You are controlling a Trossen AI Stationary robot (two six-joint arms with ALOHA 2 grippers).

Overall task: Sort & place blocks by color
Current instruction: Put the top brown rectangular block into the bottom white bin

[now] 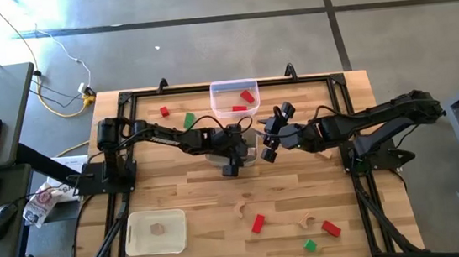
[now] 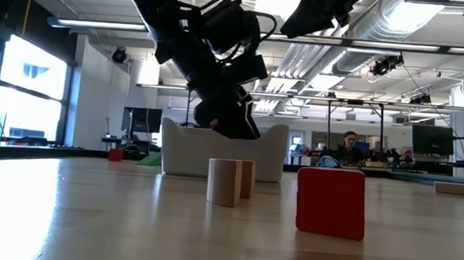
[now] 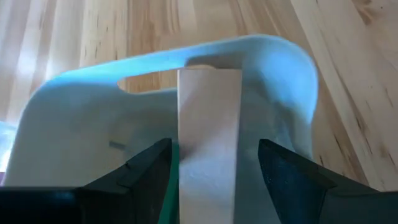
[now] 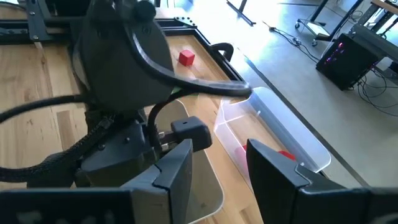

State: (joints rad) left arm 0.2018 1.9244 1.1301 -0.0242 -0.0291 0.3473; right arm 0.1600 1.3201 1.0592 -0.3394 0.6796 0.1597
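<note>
A plain wood bar point(image 3: 209, 143) stands in the white tray point(image 3: 74, 118) at the table's middle. My left gripper point(image 3: 214, 163) is open, one finger on each side of the bar. A strip of tray shows beside one finger and a green sliver point(image 3: 171, 202) beside the other. The bar's lower end is hidden. My right gripper point(image 1: 269, 146) hangs open just right of the tray, with nothing between its fingers. Loose blocks lie around: red point(image 1: 164, 111), green point(image 1: 189, 120), red point(image 1: 258, 223), wood point(image 1: 241, 205).
A clear tray point(image 1: 217, 90) with red blocks stands at the far middle. A white tray point(image 1: 135, 239) with one block sits near left. More blocks lie near right: wood point(image 1: 308, 220), red point(image 1: 330, 228), green point(image 1: 310, 245). The two arms nearly meet at the table's middle.
</note>
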